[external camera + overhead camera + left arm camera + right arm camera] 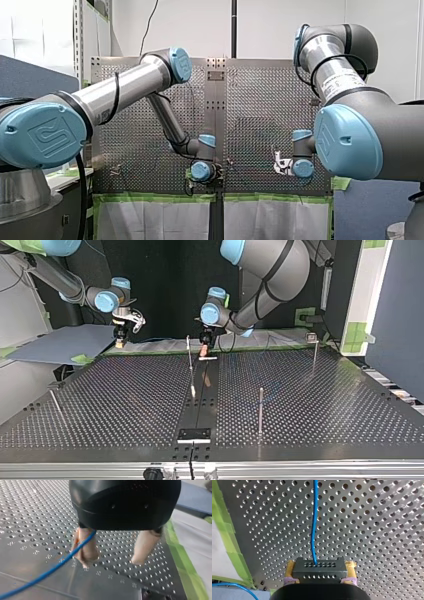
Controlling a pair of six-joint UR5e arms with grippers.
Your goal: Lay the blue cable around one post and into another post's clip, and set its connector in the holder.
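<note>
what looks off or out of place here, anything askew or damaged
Nothing looks spilled or damaged. One oddity: in the left wrist view the blue cable slants across one pad of my left gripper, whose fingers stand apart, so it is not clamped.

Front view: the left joint cap [42, 135], the big blue one on my left arm, carried an embossed square emblem that read as "UR". The right joint cap [345, 142], on my right arm, showed the same emblem, seen aslant and fainter. The white label [336, 84] on my right arm's tube bore fine print, too small to read.
</note>
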